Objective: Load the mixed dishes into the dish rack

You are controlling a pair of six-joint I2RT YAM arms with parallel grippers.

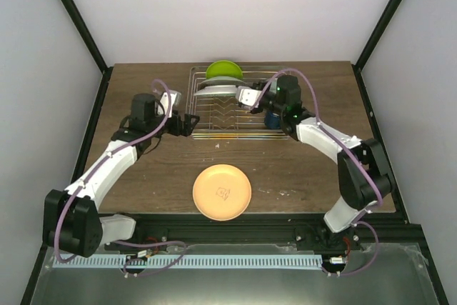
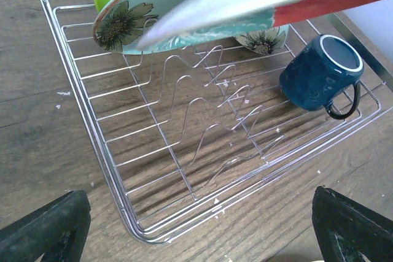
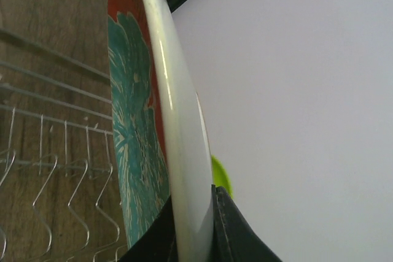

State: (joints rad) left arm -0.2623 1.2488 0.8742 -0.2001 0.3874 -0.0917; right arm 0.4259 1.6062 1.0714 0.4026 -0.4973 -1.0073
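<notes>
Placement step in hand: red plate (image 3: 153, 121) clenched at rim by right end effector (image 3: 193, 225), held tilted over rack (image 1: 214, 132) rear, beside lime plate (image 1: 223, 70). Left end effector (image 1: 189, 123) released, at rack's left side. Next move judged: plate to be lowered between dividers, then let go. Peach plate (image 1: 222, 191) not yet loaded, on tabletop.

The left arm (image 1: 107, 169) and right arm (image 1: 335, 144) have white shells between chunky black joint housings. A lilac cable (image 1: 313, 98) loops along each arm, from base to wrist. Small green lights (image 1: 290, 111) glow on the right wrist block. The left gripper (image 1: 187, 123) has matte black wedge fingers (image 2: 49, 228), seen at 7 and 5 o'clock in its wrist view. The right gripper (image 1: 245, 97) has dark fingers too.
</notes>
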